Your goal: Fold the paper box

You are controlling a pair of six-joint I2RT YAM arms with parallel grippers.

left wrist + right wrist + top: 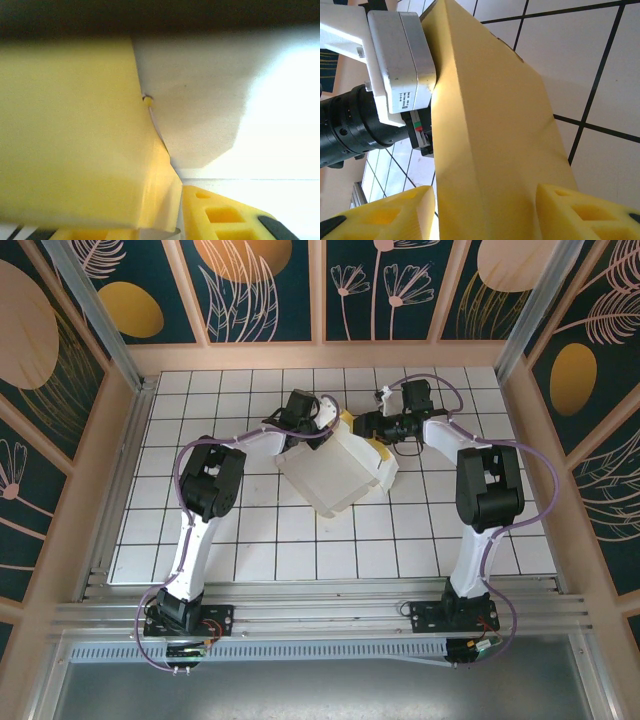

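Left gripper (310, 424) is at the far-left corner of the paper box (335, 475), nose down on the card. On the left wrist cam I see a yellow panel (65, 125) meeting a white panel (200, 100) along a crease, with one yellow finger (220, 215) under the white side. I can't tell whether that gripper is clamped or loose, as the card blocks the gap. The box sits mid-bench (230, 540), slightly toward the far edge, between the two grippers. Its pale side faces up, it is partly raised rather than flat, and a yellow face shows on its right side. Right gripper (362, 425) comes in from the right at the box's far-right corner. On the right wrist cam its two yellow fingers (385, 215) stand on either side of a creased yellow wall of the box (490, 125), and the card fills the gap, so I read it as closed on the box. The left arm's white wrist housing (400, 65) sits against that wall's far edge, with bench tiles (600, 60) behind.
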